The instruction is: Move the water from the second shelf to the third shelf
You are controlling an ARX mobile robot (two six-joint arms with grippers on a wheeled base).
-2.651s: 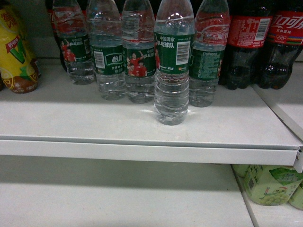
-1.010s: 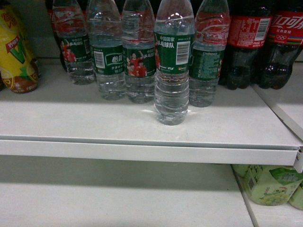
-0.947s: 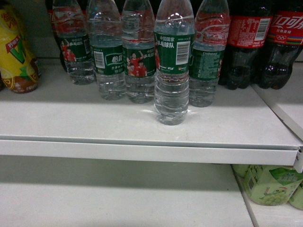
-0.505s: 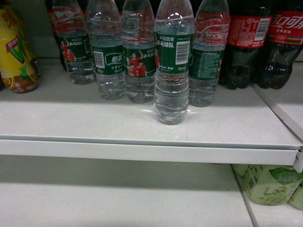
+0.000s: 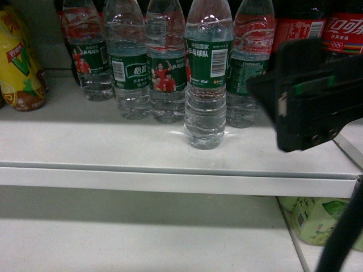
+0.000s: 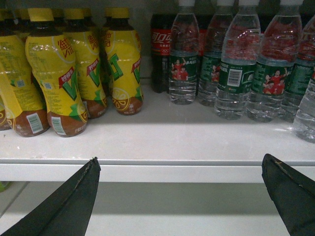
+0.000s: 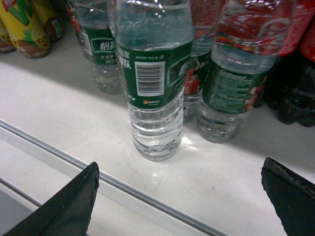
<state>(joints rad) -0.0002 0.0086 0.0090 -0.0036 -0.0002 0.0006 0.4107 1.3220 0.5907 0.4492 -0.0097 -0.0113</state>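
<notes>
One water bottle (image 5: 207, 79) stands forward of its row on the upper shelf (image 5: 113, 141), upright and free of its neighbours, so you have room on both sides for a grasp. Behind it the other water bottles (image 5: 147, 62) crowd shoulder to shoulder, and the colas (image 5: 300, 34) sit at the right, partly behind your right arm.

Your right gripper (image 7: 179, 196) faces that front bottle with its fingers spread wide; neither finger touches anything, and the bottle sits between them in the wrist view, a little left of centre. I judge this is the approach, lined up to close around the ribbed body below the label.

Your left gripper (image 6: 179, 189) is also spread wide and empty, pointed at the shelf edge between the yellow bottles (image 6: 59, 73) and the water, out of the way.

From the head camera the right arm shows only as a blurred dark block, so you cannot read the fingertips there. Bottle caps are cut off at the top. The lower shelf (image 5: 142, 238) looks open at left; the green packs (image 5: 317, 218) at its right are half hidden.
</notes>
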